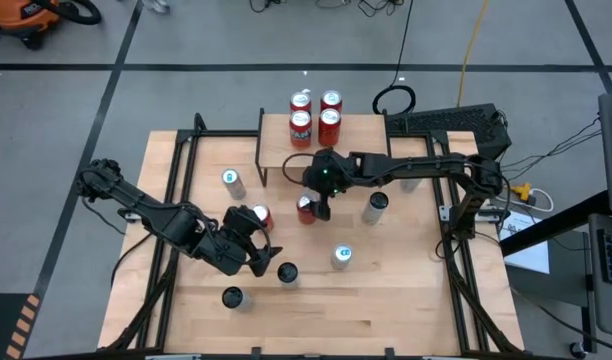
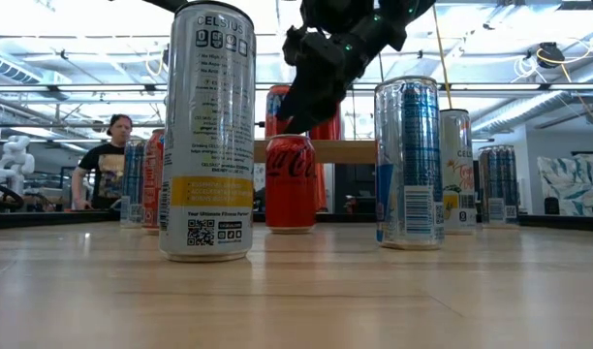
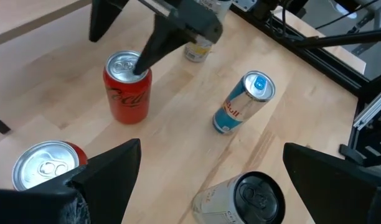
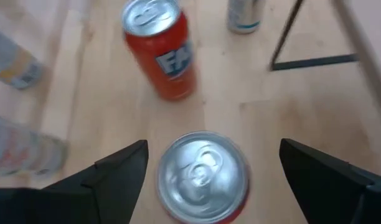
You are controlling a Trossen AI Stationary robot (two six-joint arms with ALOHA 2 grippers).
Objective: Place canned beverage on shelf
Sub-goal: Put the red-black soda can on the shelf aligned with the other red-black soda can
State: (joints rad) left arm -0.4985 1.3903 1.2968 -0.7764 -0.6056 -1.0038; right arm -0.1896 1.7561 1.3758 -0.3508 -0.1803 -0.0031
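The table point(image 1: 386, 310) fills the middle of the high view, and the shelf point(image 1: 276, 145) sits at its top edge, up in the middle of the frame. Four cans point(image 1: 316, 115) already stand on the shelf's back part. The right gripper point(image 1: 319, 205) hangs just below the shelf in the middle of the frame, right over a red cola can point(image 1: 306, 209). Its fingers are spread wide, one on each side of the can top, and they do not seem to squeeze it. The can stands straight up, so its round top points up at the gripper. In the right wrist view the silver can top point(image 4: 203, 174) sits between the two dark fingers. The shelf is just above this can in the high view, so I think the right arm is the closer one for the lift. The left gripper point(image 1: 258, 252) waits wide open in the lower left middle, near another red can point(image 1: 258, 215).
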